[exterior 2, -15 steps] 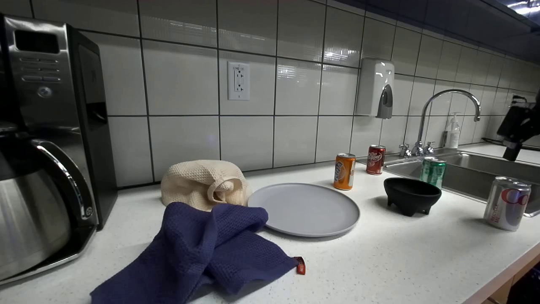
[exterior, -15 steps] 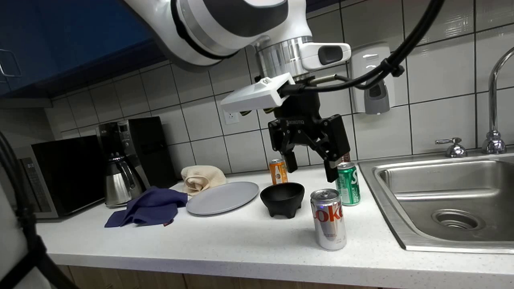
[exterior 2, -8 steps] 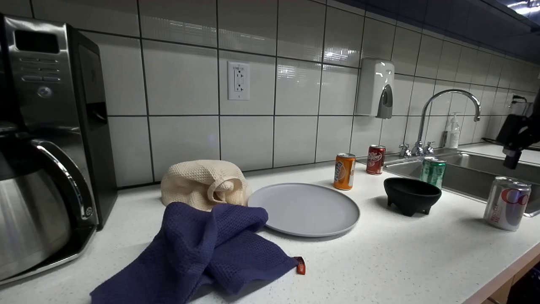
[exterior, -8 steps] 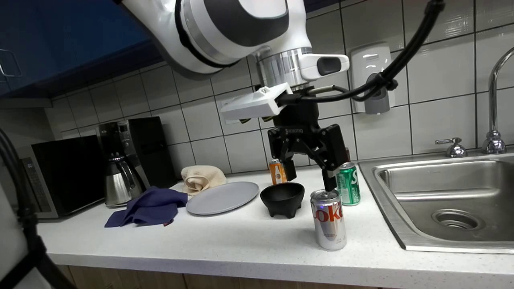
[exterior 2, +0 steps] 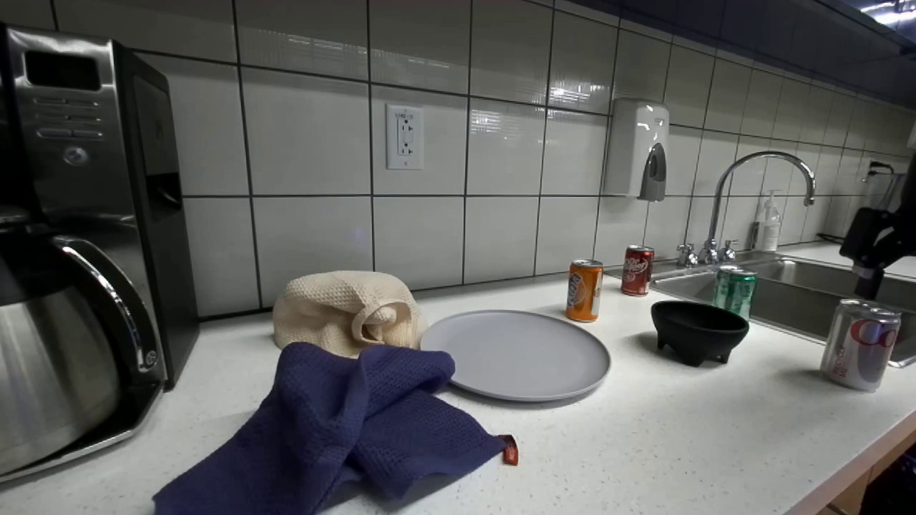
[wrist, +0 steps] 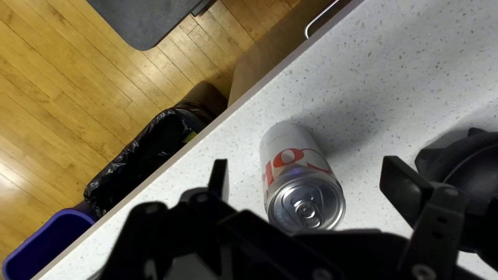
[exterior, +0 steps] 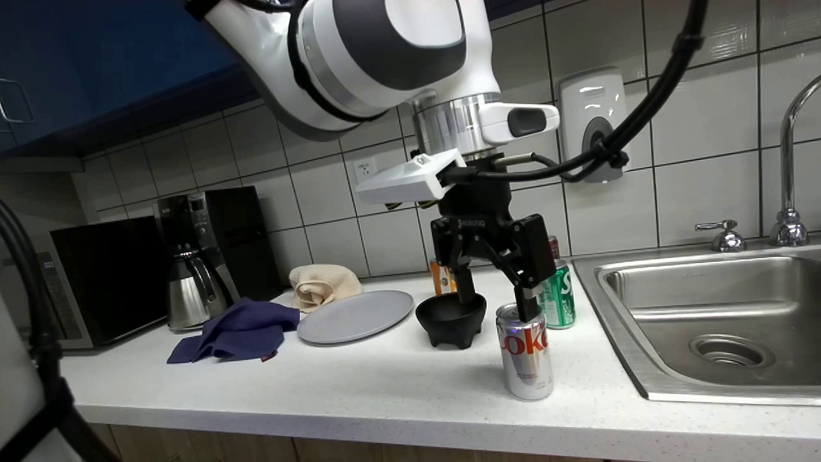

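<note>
Where the arm [exterior: 385, 58] hangs over the table [exterior: 321, 385]: in an exterior view, the fingers [exterior: 528, 308] point down, spread wide.
Silver can [exterior: 527, 369]: upright near the front edge, just below the fingers, one tip overlapping its top as seen from there.
Bowl [exterior: 442, 330]: black, on short legs, beside the silver can and further back.
Green can [exterior: 559, 301]: upright behind the silver can, near the sink [exterior: 623, 333].
Plate [exterior: 356, 317]: gray, flat, past the bowl.
Orange can [exterior 2: 584, 290]: in an exterior view, upright near the red can [exterior 2: 637, 270].
Blue cloth [exterior 2: 336, 429]: crumpled in front of the cream cloth [exterior 2: 322, 307], both beside the plate.
Fingers: only one tip shows here, just over the silver can; their spread cannot be told from this side.
Silver can: in the wrist view, tab end up, between the spread fingers with a gap on either side.
Bin [wrist: 132, 151]: bag-lined, on the floor [wrist: 62, 116] beyond the table's edge.
</note>
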Action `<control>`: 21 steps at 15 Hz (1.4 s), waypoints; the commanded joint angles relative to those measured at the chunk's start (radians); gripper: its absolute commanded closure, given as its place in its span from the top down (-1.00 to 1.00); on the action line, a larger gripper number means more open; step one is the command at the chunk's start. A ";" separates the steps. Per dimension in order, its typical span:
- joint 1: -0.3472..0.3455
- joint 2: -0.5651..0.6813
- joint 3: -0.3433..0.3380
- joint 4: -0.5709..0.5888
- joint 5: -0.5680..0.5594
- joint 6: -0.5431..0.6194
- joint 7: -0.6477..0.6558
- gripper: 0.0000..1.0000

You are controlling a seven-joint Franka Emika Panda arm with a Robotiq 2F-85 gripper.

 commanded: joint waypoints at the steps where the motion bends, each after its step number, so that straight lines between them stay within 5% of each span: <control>1: -0.032 0.024 0.029 0.001 -0.056 0.028 0.068 1.00; 21: -0.022 0.186 0.019 0.025 -0.076 0.226 0.146 1.00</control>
